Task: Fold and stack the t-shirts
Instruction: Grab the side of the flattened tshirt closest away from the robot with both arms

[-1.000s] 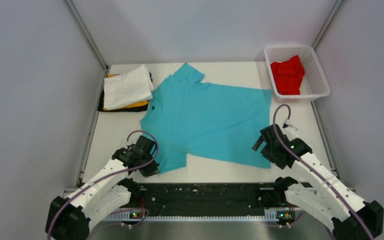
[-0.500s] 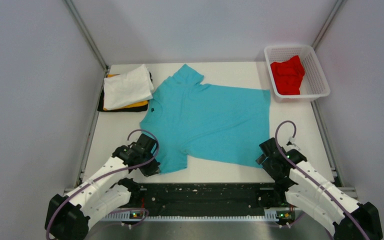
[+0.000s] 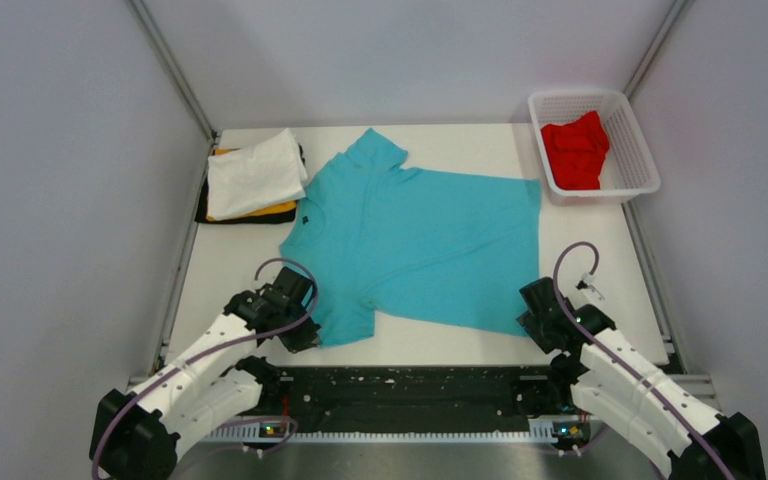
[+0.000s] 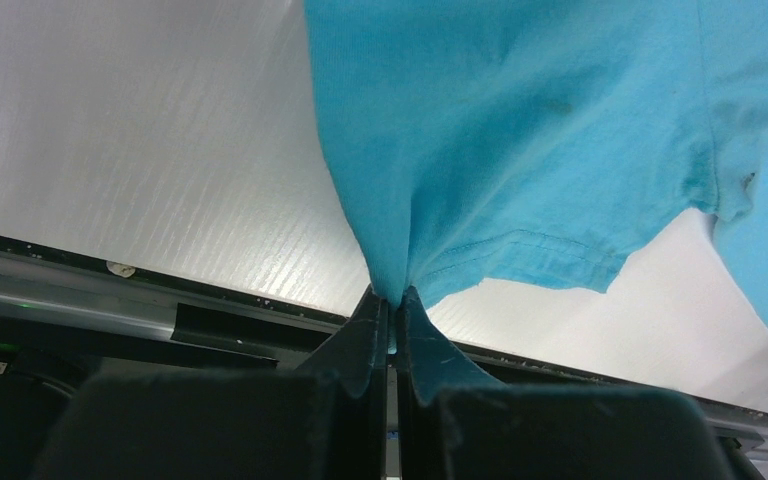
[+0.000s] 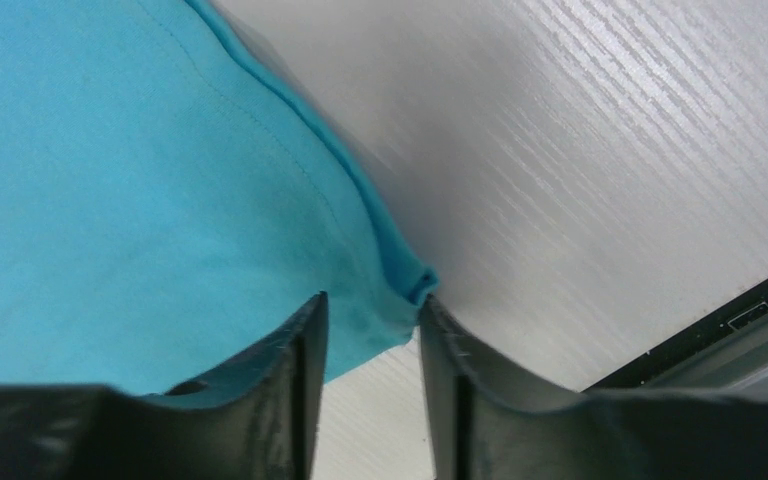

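Observation:
The turquoise-blue t-shirt (image 3: 415,235) lies spread flat on the white table, collar to the far left, hem to the right. My left gripper (image 3: 305,335) is shut on its near sleeve (image 4: 480,250) and pinches the cloth between the fingertips. My right gripper (image 3: 530,318) is open, its jaws around the near hem corner (image 5: 405,295) without pinching it. A folded white t-shirt (image 3: 255,172) lies on a yellow-orange one (image 3: 270,211) and a black one (image 3: 203,208) at the far left. The red t-shirt (image 3: 575,150) sits crumpled in the basket.
The white plastic mesh basket (image 3: 640,150) stands at the far right corner. A black rail (image 3: 410,385) runs along the table's near edge between the arm bases. Grey walls enclose the table on three sides.

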Controlling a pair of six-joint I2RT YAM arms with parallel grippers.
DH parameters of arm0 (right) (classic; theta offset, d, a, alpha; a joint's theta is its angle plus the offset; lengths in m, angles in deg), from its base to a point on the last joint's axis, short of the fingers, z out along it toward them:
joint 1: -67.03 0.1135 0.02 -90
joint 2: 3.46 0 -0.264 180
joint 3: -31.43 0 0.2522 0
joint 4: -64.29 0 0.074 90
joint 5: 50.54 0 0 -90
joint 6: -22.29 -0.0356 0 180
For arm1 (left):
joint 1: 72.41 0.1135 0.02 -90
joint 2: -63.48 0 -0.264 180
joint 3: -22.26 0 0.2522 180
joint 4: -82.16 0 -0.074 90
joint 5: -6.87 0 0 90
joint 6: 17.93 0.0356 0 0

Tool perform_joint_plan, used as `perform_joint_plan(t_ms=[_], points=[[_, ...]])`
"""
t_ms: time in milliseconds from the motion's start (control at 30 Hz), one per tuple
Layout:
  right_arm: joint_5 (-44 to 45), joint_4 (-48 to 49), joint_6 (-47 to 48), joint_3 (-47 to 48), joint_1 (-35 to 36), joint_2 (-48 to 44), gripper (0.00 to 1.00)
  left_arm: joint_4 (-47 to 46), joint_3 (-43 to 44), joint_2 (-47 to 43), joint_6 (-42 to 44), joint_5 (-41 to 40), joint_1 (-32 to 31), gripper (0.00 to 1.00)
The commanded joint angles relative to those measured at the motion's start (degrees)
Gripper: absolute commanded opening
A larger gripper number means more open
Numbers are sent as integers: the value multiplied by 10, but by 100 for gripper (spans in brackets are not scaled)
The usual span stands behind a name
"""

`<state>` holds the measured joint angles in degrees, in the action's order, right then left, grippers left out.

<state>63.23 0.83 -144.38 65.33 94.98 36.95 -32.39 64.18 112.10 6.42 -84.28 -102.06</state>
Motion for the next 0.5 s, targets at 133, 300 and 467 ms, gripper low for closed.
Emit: perform_joint_plan(t_ms=[133, 300, 467], points=[[16, -4, 4, -1, -5, 19, 0, 27, 5, -49, -26, 6, -2, 0], [29, -77, -12, 40, -5, 1, 0, 48, -13, -74, -47, 37, -7, 0], [21, -133, -51, 51, -5, -32, 0, 57, -30, -108, -94, 47, -40, 0]])
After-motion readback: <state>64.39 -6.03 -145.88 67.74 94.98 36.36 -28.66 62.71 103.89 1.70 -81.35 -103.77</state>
